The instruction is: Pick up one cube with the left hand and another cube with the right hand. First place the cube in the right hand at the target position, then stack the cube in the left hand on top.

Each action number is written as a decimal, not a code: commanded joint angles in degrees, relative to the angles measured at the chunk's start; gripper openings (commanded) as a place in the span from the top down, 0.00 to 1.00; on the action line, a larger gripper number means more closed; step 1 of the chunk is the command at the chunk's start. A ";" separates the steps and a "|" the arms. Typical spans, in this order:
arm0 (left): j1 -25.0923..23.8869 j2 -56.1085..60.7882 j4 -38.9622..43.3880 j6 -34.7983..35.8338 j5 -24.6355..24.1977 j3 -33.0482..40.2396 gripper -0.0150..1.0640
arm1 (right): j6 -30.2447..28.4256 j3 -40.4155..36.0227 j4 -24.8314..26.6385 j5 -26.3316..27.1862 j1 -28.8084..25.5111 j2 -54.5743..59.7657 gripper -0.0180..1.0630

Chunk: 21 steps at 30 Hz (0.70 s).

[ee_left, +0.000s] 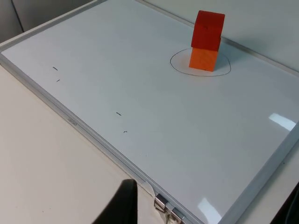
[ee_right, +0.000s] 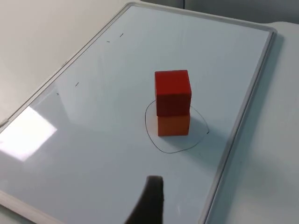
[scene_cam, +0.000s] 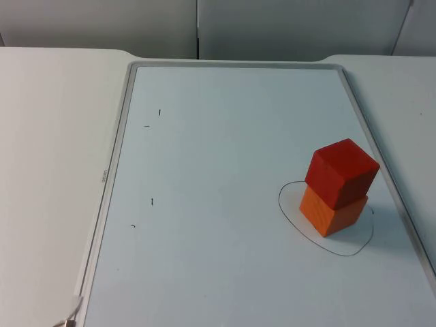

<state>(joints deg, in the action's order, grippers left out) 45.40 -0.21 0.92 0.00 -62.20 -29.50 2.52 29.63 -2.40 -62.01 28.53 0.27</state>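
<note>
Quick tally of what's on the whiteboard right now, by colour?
Red cube: 1, on top of the orange one
Orange cube: 1, inside the drawn outline
Total: 2 cubes, stacked on the whiteboard

Red cube (scene_cam: 342, 172) stacked on orange cube (scene_cam: 332, 210), pair standing inside drawn ring (scene_cam: 325, 219) on whiteboard (scene_cam: 225, 170): sole upright obstacle on board. Stack sits near board's metal frame (scene_cam: 381, 163); narrow strip of bare board between stack and that frame edge. Rest of board away from stack lies flat, bearing small pen marks (scene_cam: 152, 201). White table (scene_cam: 54, 150) beyond frame on far side from stack likewise flat.
</note>
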 commanded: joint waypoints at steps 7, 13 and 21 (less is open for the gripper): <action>0.34 0.21 -0.22 0.00 0.48 0.17 0.01 | -0.29 -0.36 -0.46 0.14 0.13 -0.27 0.25; 0.34 0.21 -0.22 0.00 0.48 0.17 0.01 | -4.18 -0.47 2.40 0.14 0.13 -0.27 0.25; 0.34 0.21 -0.22 0.00 0.48 0.17 0.01 | -2.11 -0.47 0.78 0.14 0.13 -0.27 0.24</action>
<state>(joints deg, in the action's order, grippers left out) 45.40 -0.21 0.92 0.00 -62.20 -29.50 -0.67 29.63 -0.41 -62.12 28.59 0.27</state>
